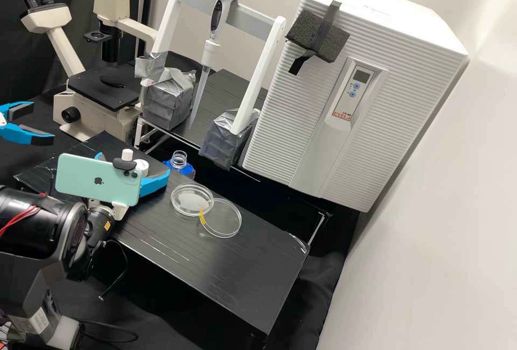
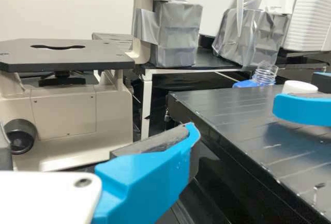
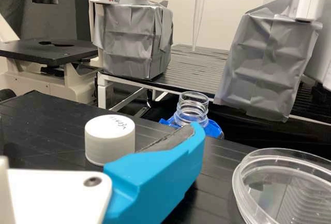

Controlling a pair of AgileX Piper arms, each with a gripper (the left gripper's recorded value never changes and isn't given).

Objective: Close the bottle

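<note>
The bottle stands open just off the shelf's far edge, lower than the shelf's top. The cap sits on the shelf near that edge, between the spread fingers of the right gripper, not yet pinched. Best to grip the cap's sides squarely, lift it level, and centre it over the neck before turning. The left gripper hangs wide open beyond the left edge.

We spot faint handwriting on white cap, not legible. Red letters on taped block, cut off at edge. Orange label on white cabinet, too small.
</note>
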